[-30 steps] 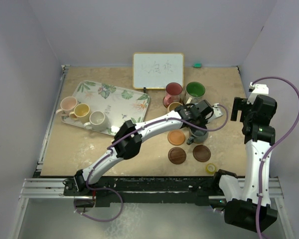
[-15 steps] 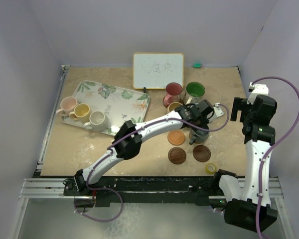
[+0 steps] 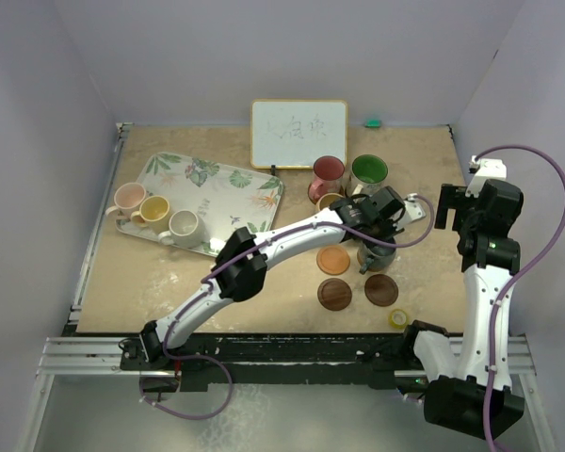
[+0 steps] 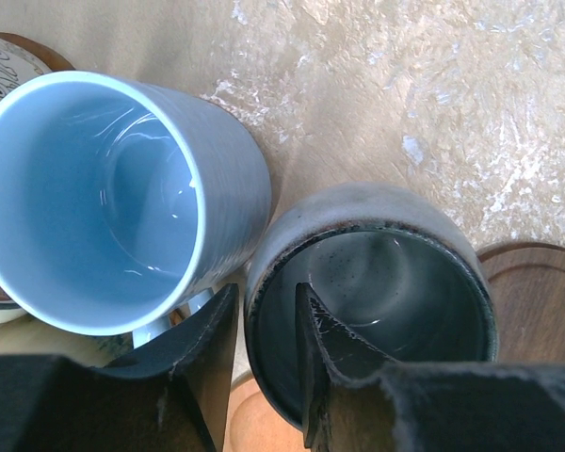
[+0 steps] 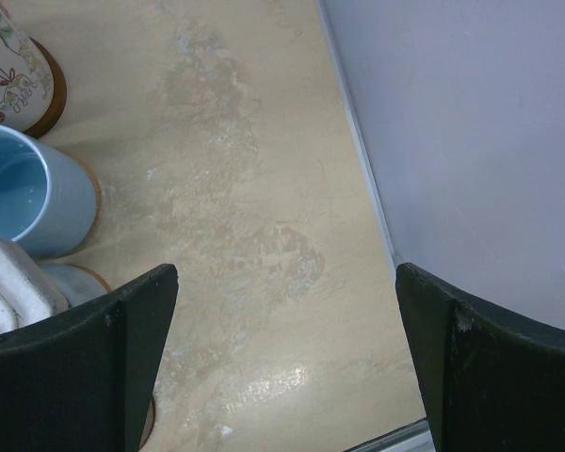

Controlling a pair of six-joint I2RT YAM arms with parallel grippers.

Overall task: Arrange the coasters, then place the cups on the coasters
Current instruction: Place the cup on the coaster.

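My left gripper (image 4: 266,292) straddles the back rim of the grey cup (image 4: 377,282), one finger inside and one outside. The jaws are open, with a small gap on each side of the rim. The cup stands upright on a coaster next to the blue cup (image 4: 104,198). An orange coaster (image 3: 333,260) lies bare to the left of the grey cup and two dark brown coasters (image 3: 335,294) (image 3: 381,289) lie bare in front of it. Red (image 3: 328,174), green (image 3: 368,172) and tan (image 3: 330,201) cups stand behind. My right gripper (image 5: 287,358) hangs wide open over bare table at the right wall.
A leaf-patterned tray (image 3: 217,184) at the left holds pink (image 3: 128,198), yellow (image 3: 153,209) and white (image 3: 184,226) cups. A whiteboard (image 3: 298,134) leans at the back. A small yellow tape roll (image 3: 398,318) lies near the front edge.
The left gripper's jaws have spread apart around the grey cup's rim. The cup and both arms stay where they were.
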